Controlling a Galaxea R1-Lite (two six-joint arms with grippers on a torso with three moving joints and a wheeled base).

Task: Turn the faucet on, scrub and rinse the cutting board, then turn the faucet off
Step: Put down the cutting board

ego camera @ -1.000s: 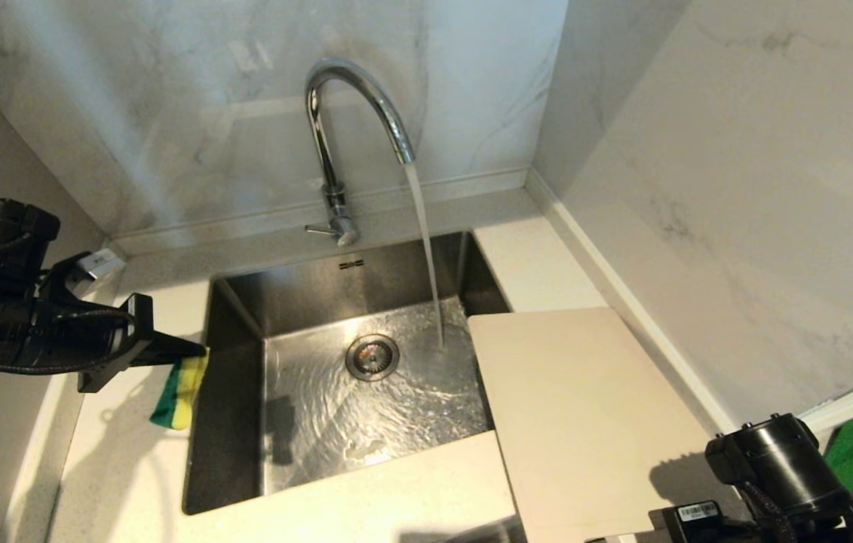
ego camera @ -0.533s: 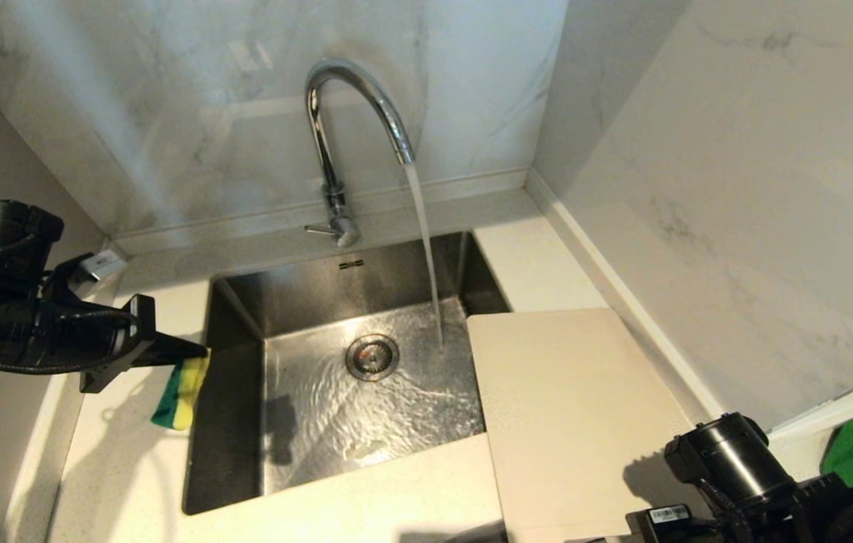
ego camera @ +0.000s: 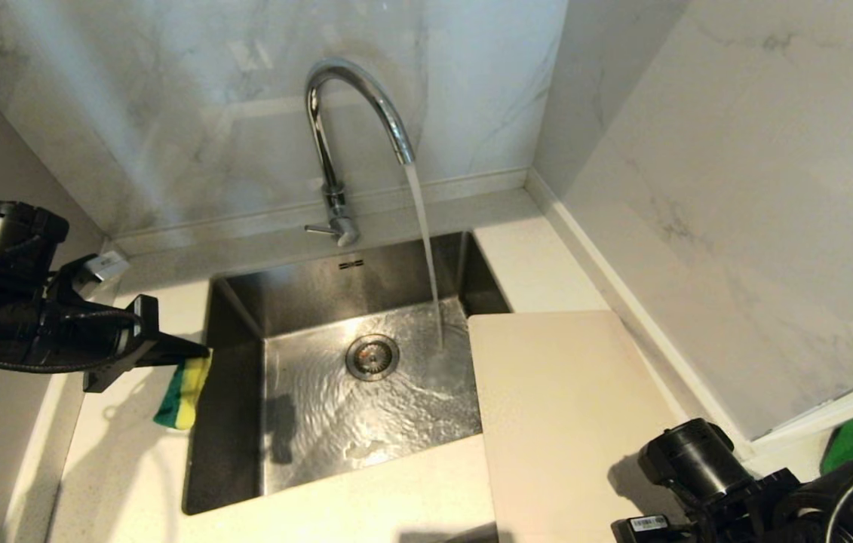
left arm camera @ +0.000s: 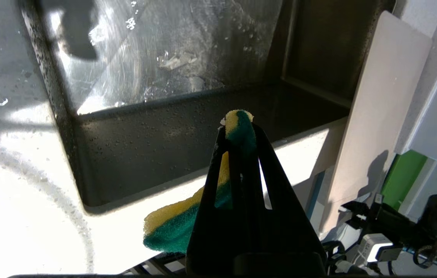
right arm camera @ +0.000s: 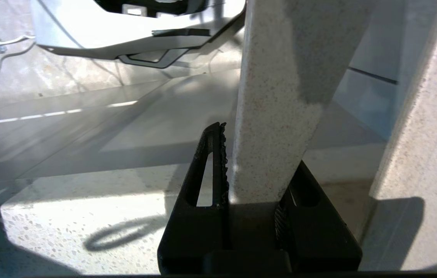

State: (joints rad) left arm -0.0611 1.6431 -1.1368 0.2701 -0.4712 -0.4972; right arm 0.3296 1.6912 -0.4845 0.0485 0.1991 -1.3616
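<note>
The faucet (ego camera: 354,143) is on: a stream falls from the spout into the sink (ego camera: 237,407) near the drain (ego camera: 372,357), and the basin floor is awash. The first step is therefore done.

Our left hand (ego camera: 185,349) hangs over the desk (ego camera: 124,467) at the sink's left rim and has not shifted over the last second. Its fingers are pinched tight on the sponge (left arm camera: 179,224), which droops below them, green face and yellow face both showing.

The change is on the right. The board (ego camera: 569,407) is held a little above the desk to the right of the sink, and its left edge now overhangs the basin slightly more than a second ago; the near edge has slid in towards the sink as well. Our right arm has swung left along the lower edge of the head view. The right wrist view shows our right hand (right arm camera: 255,185) closed on the near edge of the board (right arm camera: 276,116), one finger on each face.

We judge that the board is being drawn towards the stream. It is not yet under the water, and scrubbing has not begun.
</note>
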